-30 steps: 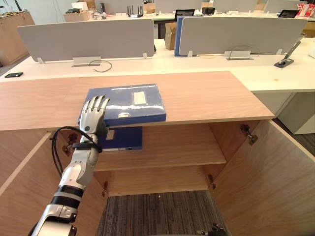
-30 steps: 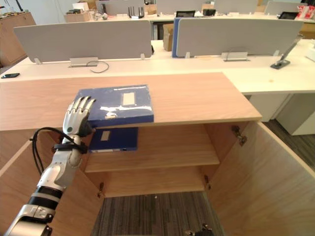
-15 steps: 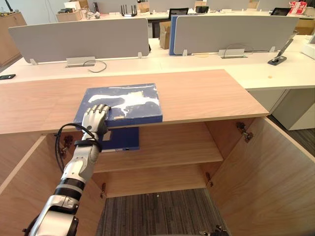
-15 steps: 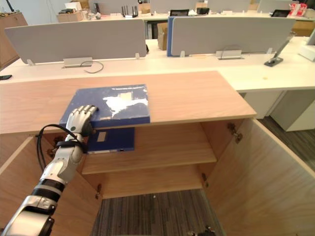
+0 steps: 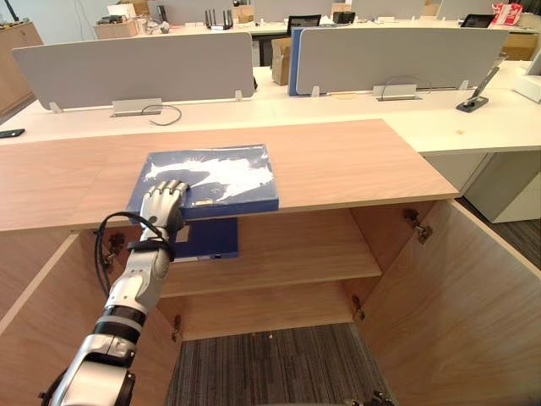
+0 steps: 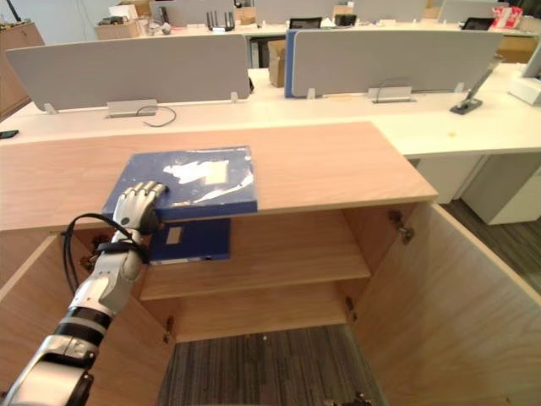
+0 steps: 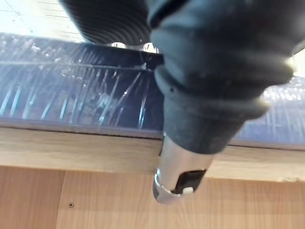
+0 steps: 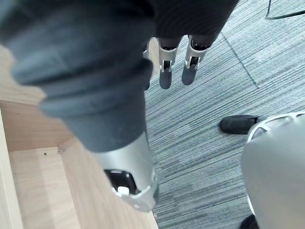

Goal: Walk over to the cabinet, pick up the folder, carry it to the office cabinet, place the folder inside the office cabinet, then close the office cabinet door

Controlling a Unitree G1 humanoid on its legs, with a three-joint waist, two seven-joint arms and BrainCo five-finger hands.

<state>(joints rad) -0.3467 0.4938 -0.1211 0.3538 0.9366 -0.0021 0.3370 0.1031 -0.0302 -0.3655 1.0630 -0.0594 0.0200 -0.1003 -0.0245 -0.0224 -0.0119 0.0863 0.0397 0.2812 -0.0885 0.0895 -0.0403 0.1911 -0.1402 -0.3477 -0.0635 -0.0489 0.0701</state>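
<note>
The right hand hangs over grey carpet, its fingers straight and loose. The left hand sits on the 7 o'clock corner of the blue folder, fingers curled down onto it. The folder lies flat on the cabinet top, by the front edge. At its 6 o'clock, a second folder rests on the shelf. Grey desk dividers stand at 12 o'clock

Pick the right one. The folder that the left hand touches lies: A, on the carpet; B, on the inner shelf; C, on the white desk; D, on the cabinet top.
D: the folder lies flat on the cabinet top, and the left hand has its fingers curled over the folder's near left corner.
</note>
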